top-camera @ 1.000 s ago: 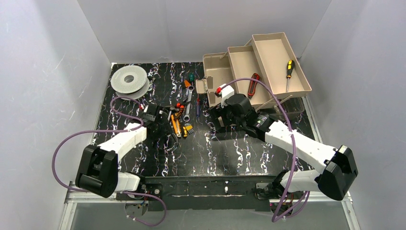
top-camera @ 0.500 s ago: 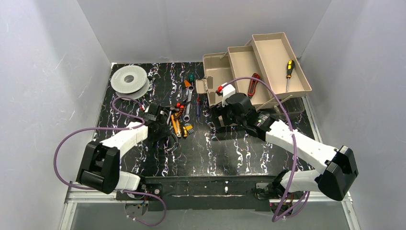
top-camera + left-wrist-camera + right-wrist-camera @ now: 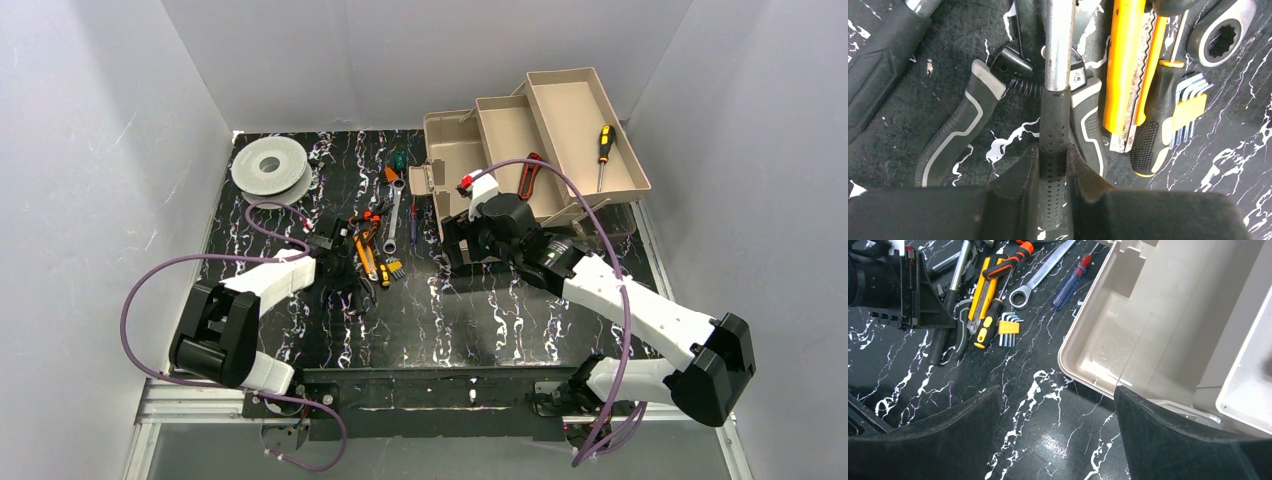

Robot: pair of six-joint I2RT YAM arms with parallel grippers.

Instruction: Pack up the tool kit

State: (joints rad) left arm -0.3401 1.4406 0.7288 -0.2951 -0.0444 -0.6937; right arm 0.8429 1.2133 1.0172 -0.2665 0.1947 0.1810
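Observation:
The tan toolbox stands open at the back right, its tiered trays stepped up to the right. A yellow-handled screwdriver lies in the top tray and a red tool in the middle one. Loose tools lie in a pile on the mat. My left gripper is shut on the black perforated grip of a silver-shafted tool that rests over the pliers. My right gripper hangs open over bare mat beside the toolbox's front corner, nothing between its fingers.
Beside the gripped tool lie a yellow utility knife, a black-yellow screwdriver, hex keys and a silver wrench. A blue-handled screwdriver lies near the box. A grey spool sits back left.
My left gripper has closed its jaws onto the black grip and edged a little toward the pile. The right arm has shifted only slightly, still open.

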